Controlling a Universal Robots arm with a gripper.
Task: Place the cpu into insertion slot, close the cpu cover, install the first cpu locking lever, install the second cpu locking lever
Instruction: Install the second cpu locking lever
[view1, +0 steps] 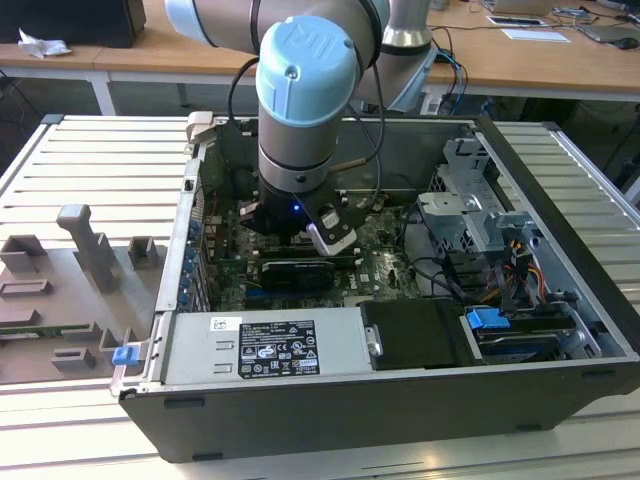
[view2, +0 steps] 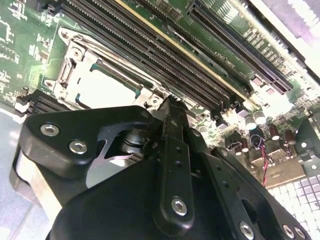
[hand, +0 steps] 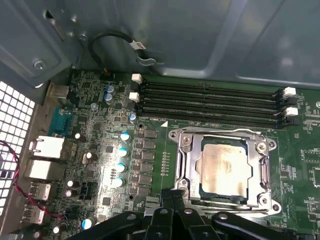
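**A:** Fingers (hand: 165, 200) first: they're pressed together, tip to tip, with nothing between them.

**B:** Agreed, the gripper (hand: 172, 194) is clamped on empty air. Both wrist views show the tips right at the edge of the slot (hand: 272, 205), by one of its corner screws. I can't tell whether they're touching it.

**A:** And the cpu (hand: 223, 167)?

**B:** It's seated in the slot, lying flat, with its pale metal top facing up. The cover (hand: 187, 165) is down over it, and the chip shows through the cut-out.

**A:** Are the levers latched?

**B:** I can't tell from here.

**A:** The long memory slots (hand: 210, 97) run alongside the socket, just beyond it from the gripper. They're all on the green board (hand: 100, 150).

**B:** In the exterior view, the arm (view1: 305, 90) drops straight into the open case (view1: 400, 410). From the arm, the labelled grey box (view1: 270, 345) lies at six o'clock. The drive cage (view1: 470, 215) is at three.

**A:** Outside the case, at nine o'clock from the arm, there's a grey fixture (view1: 85, 250) on the slatted table (view1: 60, 440).
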